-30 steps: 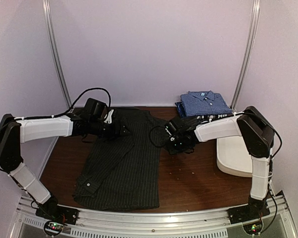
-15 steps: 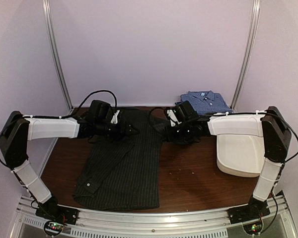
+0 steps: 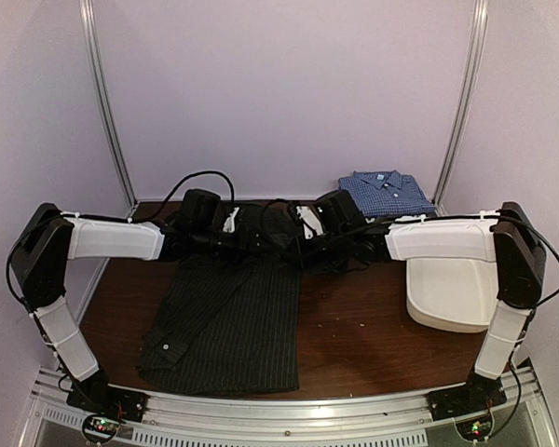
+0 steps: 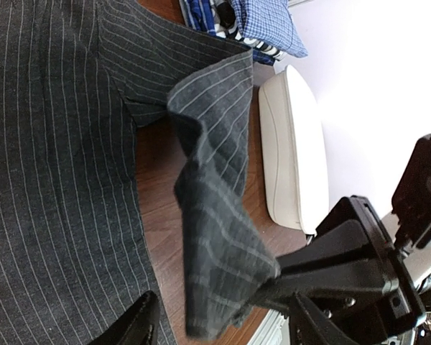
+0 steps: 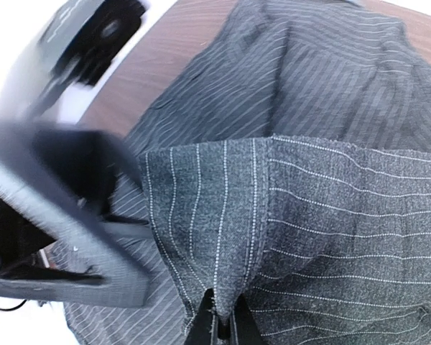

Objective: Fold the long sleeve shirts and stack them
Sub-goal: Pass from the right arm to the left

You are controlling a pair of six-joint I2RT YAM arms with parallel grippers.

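Note:
The dark charcoal pinstriped shirt [image 3: 228, 317] lies spread on the brown table, left of centre. My right gripper [image 3: 298, 246] is shut on a fold of its sleeve [image 5: 223, 237] and holds it lifted above the shirt's top. In the right wrist view the gripper [image 5: 219, 327] pinches the cloth edge. My left gripper [image 3: 259, 244] is open. In the left wrist view the gripper [image 4: 215, 332] has its jaws wide apart on either side of the hanging sleeve [image 4: 215, 215]. The blue checked shirt [image 3: 385, 192] lies folded at the back right. The navy shirt shows only as a dark edge with white marks [image 4: 264, 46] beneath it.
A white oblong plastic tub [image 3: 452, 296] stands at the right edge of the table, also seen in the left wrist view [image 4: 294, 144]. Bare table [image 3: 354, 335] lies between the charcoal shirt and the tub. Metal rails and walls close in the back.
My right gripper has carried the sleeve up and to the left over the shirt. My left gripper has moved right to meet it, so the two grippers are now close together.

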